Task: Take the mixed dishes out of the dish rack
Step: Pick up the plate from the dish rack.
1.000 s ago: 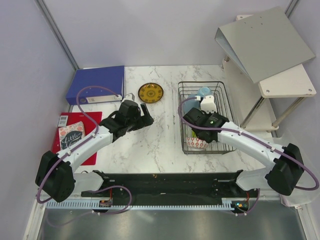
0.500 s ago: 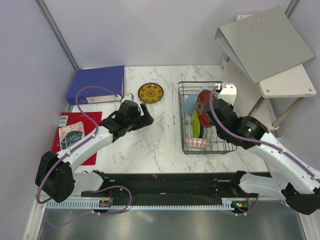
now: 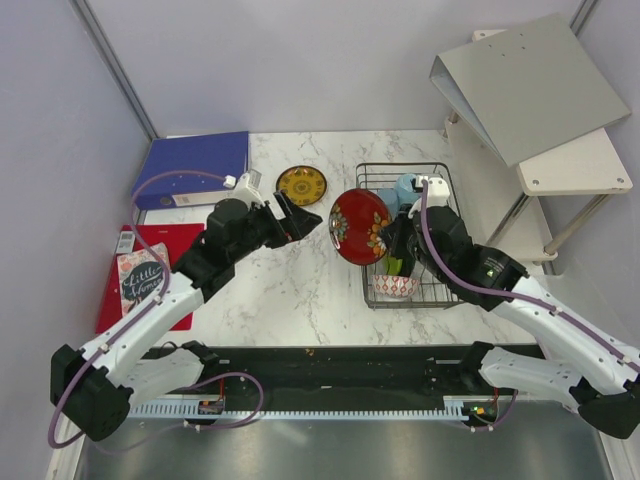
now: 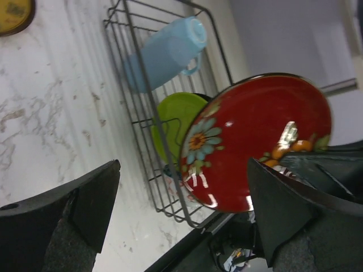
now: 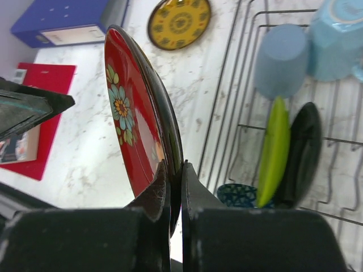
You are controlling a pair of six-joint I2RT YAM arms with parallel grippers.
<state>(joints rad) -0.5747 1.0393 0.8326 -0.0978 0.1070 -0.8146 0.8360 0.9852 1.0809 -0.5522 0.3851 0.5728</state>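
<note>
Nearest, at the right gripper (image 5: 173,170): closed to a sliver on the lower rim of the red floral plate (image 5: 133,124). Plate stood on edge, lifted clear of the dish rack (image 3: 440,180) and just off its left side, above the marble table (image 3: 300,290). Probably a hand-over or a set-down to the left, so squeeze firmly and avoid any wrist roll. With so little rim between the pads, beware of pivot or slip on the glaze.

Opposite, at the left gripper (image 3: 300,212): spread wide, holding nothing, facing the painted side, close but not touching. Bring it in square to the rim, close on an edge away from the right fingers, and let go on the right only after confirming a secure second grip.

Behind, in the rack, near end first: red-and-white bowl (image 3: 395,287) and blue patterned bowl (image 5: 238,195), then lime green plate (image 5: 275,150) and black plate (image 5: 303,153) upright in the slots, then light blue cups (image 5: 281,59) at the far end. Steer clear of the wires when going back in.

Farthest, flat on the marble: yellow-brown plate (image 3: 301,185), beside a blue binder (image 3: 195,165).
</note>
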